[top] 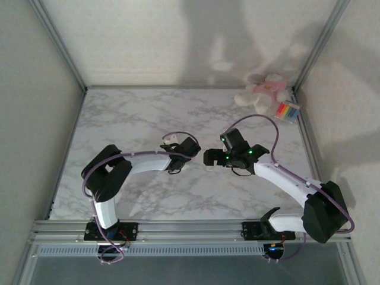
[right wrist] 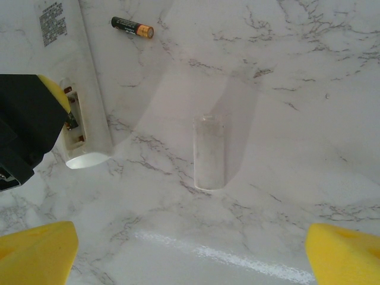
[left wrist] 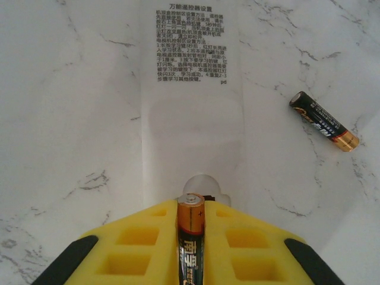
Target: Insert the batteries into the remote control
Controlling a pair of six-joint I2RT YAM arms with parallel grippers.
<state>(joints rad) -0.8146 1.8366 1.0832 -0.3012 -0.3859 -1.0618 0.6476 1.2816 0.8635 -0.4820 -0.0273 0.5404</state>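
Seating the first battery (left wrist: 190,221), by the look of it. Pinched lengthwise in the clenched left end effector (left wrist: 190,246), metal cap poking forward past the yellow pads (left wrist: 154,222), right at the near end of the remote control (left wrist: 191,89). Next move probably calls for lining up with the open bay, tipping one end against its contact, pressing flat, then letting go. Polarity to be checked against the contacts.

Right end effector (right wrist: 190,249) spread wide and empty, hovering above what looks like the loose bay cover (right wrist: 209,151) on the marble surface (right wrist: 309,119).

Remote control lying face down, straight ahead of the left end effector: slim, white, a block of small print on its back, bay open with metal contacts showing. Second battery (left wrist: 324,121) ahead and to the right of the left end effector, apart from the remote control: small, black and gold.
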